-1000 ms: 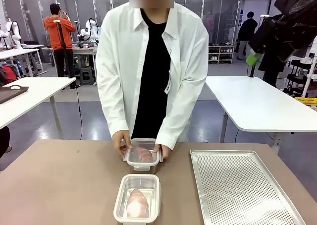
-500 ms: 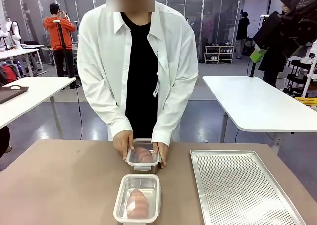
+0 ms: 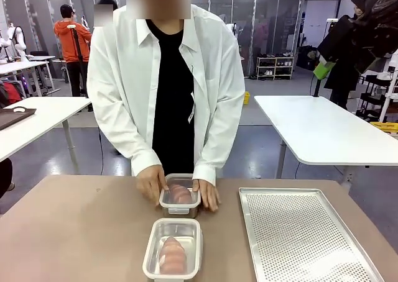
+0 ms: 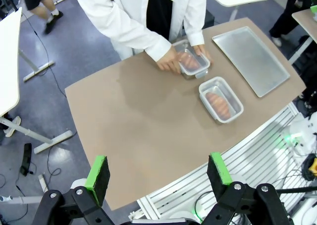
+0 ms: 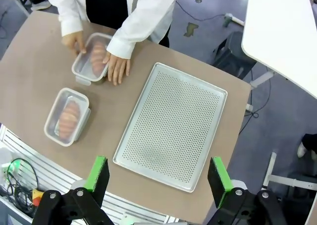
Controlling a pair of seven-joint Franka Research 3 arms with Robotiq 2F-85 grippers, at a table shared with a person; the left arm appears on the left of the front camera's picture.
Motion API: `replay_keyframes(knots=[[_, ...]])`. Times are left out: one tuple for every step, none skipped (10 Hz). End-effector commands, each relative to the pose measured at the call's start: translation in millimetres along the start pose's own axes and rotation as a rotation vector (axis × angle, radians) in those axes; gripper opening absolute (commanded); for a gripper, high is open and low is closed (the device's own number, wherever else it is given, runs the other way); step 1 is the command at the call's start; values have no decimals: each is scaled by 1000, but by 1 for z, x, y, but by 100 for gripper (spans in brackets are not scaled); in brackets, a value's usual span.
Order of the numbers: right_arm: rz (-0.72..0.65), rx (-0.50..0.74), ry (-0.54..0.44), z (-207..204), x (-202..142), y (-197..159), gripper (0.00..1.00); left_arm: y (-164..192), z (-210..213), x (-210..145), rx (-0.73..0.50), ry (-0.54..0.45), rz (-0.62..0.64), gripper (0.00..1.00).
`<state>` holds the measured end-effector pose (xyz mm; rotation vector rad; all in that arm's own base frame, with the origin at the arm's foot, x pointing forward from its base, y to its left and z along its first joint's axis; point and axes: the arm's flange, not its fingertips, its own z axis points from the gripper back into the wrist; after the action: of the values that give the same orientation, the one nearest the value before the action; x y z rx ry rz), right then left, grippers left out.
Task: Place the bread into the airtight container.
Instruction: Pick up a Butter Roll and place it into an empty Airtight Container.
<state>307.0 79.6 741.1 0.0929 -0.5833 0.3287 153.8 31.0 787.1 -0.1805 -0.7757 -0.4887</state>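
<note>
Both tools gape, left (image 4: pixel 159 173), right (image 5: pixel 157 175); clear plastic container (image 3: pixel 180 195) holds bread (image 3: pixel 181 193); perforated metal tray (image 3: pixel 305 238) beside.

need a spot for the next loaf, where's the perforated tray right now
In the front view the perforated metal tray lies on the table's right side, right of the two lidded bread containers.

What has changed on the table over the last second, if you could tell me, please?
The person's hands are still at the sides of the far container, about where they were. The far container, the near container with bread and the perforated tray stayed put.
</note>
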Motion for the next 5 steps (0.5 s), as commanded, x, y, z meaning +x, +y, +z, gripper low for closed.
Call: replay_keyframes(knots=[[-3,-5,-4,-2,-1,-1,100,-1,0,0,-3,1,-12,100],[-3,-5,-4,-2,-1,-1,100,-1,0,0,-3,1,-12,100],[-3,-5,-4,-2,-1,-1,100,-1,0,0,-3,1,-12,100],[-3,-5,-4,-2,-1,-1,100,-1,0,0,-3,1,-12,100],[-3,-5,-4,-2,-1,-1,100,-1,0,0,-3,1,-12,100]])
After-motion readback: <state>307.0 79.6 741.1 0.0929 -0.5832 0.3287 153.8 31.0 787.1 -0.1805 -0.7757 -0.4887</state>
